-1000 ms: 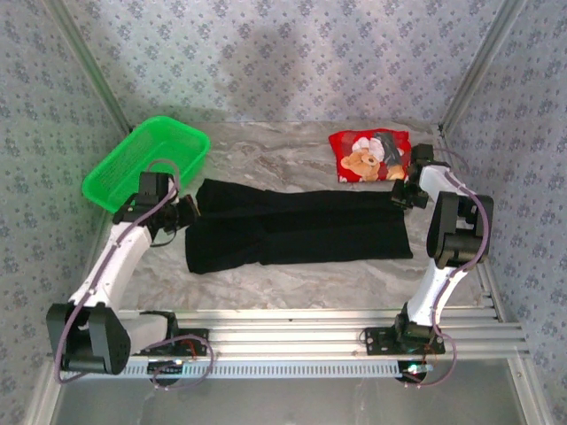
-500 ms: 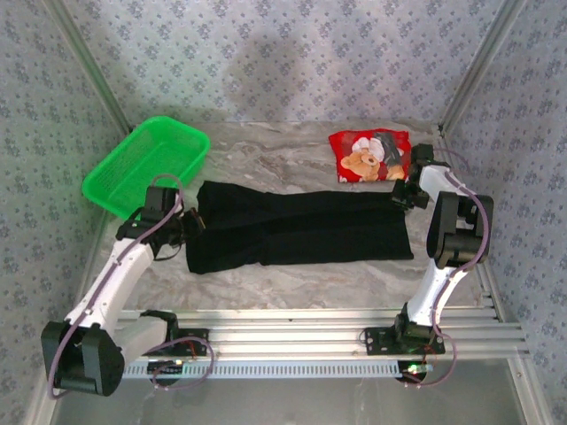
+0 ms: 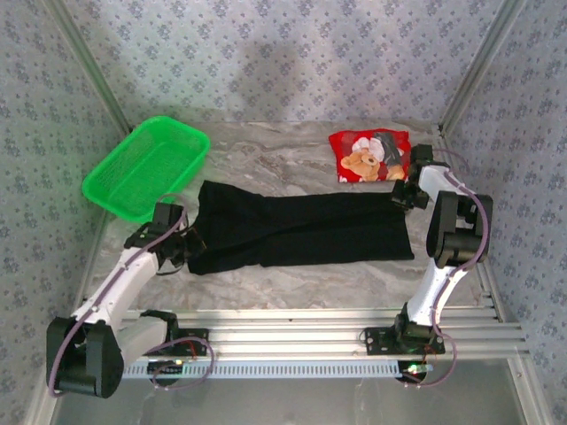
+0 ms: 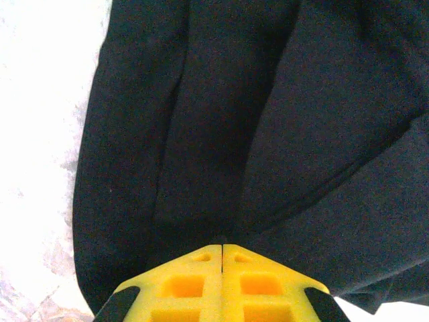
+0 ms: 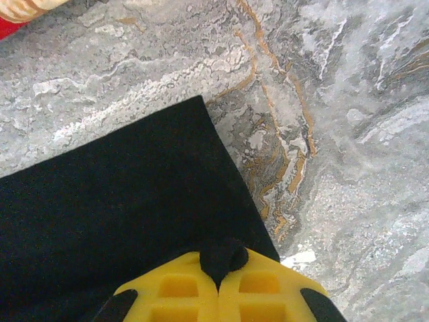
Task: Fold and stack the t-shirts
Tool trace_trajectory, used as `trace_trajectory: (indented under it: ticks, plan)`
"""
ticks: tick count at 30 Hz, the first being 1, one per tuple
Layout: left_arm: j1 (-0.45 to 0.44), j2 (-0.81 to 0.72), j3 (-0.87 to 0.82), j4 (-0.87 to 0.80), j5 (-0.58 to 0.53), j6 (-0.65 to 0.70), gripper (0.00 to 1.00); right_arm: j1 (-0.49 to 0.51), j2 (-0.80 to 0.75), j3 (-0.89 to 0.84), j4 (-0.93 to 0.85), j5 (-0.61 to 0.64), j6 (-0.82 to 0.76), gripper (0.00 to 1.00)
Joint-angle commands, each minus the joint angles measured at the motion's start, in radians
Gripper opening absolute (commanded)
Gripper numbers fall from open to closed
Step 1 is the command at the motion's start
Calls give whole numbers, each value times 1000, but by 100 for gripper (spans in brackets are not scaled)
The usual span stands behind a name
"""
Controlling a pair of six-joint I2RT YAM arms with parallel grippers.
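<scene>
Jaws pinch black tee (image 3: 301,232); marbled table (image 3: 283,159), patterned walls (image 3: 283,53).

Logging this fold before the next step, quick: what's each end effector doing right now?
Left end effector: closed, pinching the edge of the black t-shirt.
Right end effector: closed, gripping a corner of the black t-shirt.

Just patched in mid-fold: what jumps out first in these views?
A long black tee lies stretched across the middle of the table, its left end and right corner each pinched in an arm's shut jaws. Behind its right end sits a small folded red tee with a teddy-bear print; a bright green basket stands at far left.
</scene>
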State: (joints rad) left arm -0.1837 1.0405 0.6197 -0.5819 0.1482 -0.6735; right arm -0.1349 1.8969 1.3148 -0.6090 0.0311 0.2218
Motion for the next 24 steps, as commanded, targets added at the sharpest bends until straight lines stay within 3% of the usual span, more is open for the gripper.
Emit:
trace_trajectory:
  ticks: [1,4,7,10,18,21,24]
  plan:
    - [-2,-8,-25,5,-24,-30,0,-2,25,-7,3,53,28,0]
    - [-3,17,-36,16,-24,-38,3,0,30,-13,3,52,33,0]
    - [-3,40,-41,17,-28,-47,16,1,39,-13,3,49,45,6]
    - [-3,50,-30,-16,-65,-63,34,1,39,-13,3,38,51,25]
    - [-3,-1,154,-63,-127,-63,60,0,-80,-60,-6,-40,72,62]
    - [-7,35,231,-16,-65,-24,66,4,-144,-87,31,-145,58,74]
    - [-30,119,303,45,65,32,70,28,-238,-168,127,-284,50,87]
